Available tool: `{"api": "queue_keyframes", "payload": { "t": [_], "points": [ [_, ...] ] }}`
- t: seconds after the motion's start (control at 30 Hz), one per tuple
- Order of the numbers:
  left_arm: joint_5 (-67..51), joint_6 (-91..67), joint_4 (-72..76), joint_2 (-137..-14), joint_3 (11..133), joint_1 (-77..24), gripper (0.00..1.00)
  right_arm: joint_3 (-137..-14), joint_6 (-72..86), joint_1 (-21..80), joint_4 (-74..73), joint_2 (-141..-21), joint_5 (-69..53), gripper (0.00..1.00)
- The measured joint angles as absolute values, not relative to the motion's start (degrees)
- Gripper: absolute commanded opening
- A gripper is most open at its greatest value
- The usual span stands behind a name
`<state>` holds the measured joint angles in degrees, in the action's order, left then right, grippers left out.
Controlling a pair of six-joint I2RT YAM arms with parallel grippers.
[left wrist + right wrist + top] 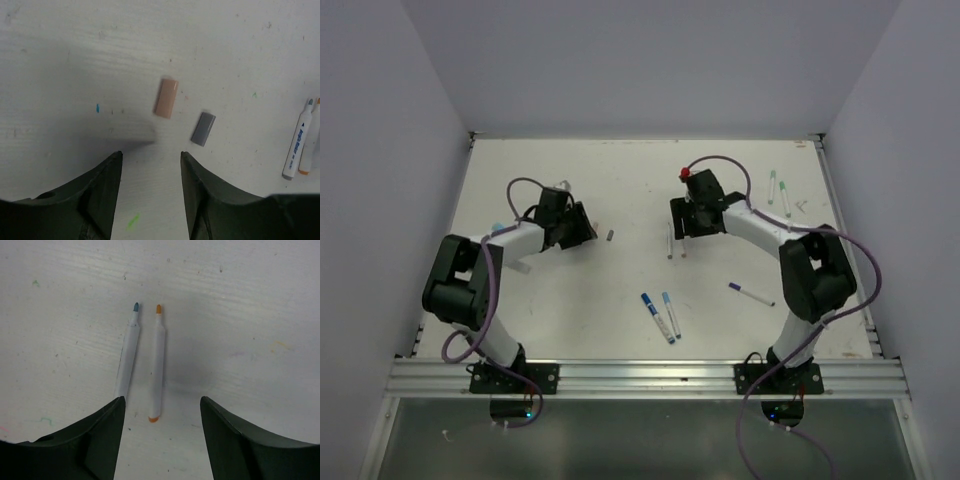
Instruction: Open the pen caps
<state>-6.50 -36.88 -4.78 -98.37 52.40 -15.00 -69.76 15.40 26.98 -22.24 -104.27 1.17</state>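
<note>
Left gripper (151, 156) spread near tan cap (166, 98), grey cap (203, 129) — right gripper (162, 400) spread near blue-tipped pen (127, 360), orange-tipped pen (158, 365).

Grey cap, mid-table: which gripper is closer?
Left. The left gripper hovers just short of the grey cap; the right gripper is farther away, above two uncapped pens.

Ahead of the left tool (151, 160), the peach cap (166, 98) is glossy plastic; the grey cap (203, 129) looks duller. The bench (75, 60) is matt white, faintly grained, ink-flecked. By the dark matt fingers (100, 440) of the right tool (161, 400), the blue-tipped pen (127, 357) and orange-tipped pen (158, 365) have smooth white plastic barrels.
</note>
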Motion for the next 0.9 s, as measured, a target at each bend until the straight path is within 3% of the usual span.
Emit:
{"api": "queue_keyframes", "payload": {
  "t": [0.3,0.5,0.7,0.9],
  "points": [
    [-10.8,-37.9,-3.5,-79.9,40.4,-15.2,0.57,-62.1,19.2,26.1,-30.4,-82.7,8.5,0.70],
    [-15.2,-37.6,-0.8,-73.6,35.3,-15.7,0.59,-52.6,22.2,23.3,-36.5,-75.6,10.3,0.76],
    [-18.3,-37.3,-0.1,-69.4,33.0,-15.8,0.61,-52.7,21.9,23.4,-41.8,-75.1,12.5,0.77],
    [-20.4,-37.5,2.5,-65.9,31.7,-16.7,0.62,-60.6,16.5,23.3,-48.4,-83.2,14.9,0.78]
  ]
}}
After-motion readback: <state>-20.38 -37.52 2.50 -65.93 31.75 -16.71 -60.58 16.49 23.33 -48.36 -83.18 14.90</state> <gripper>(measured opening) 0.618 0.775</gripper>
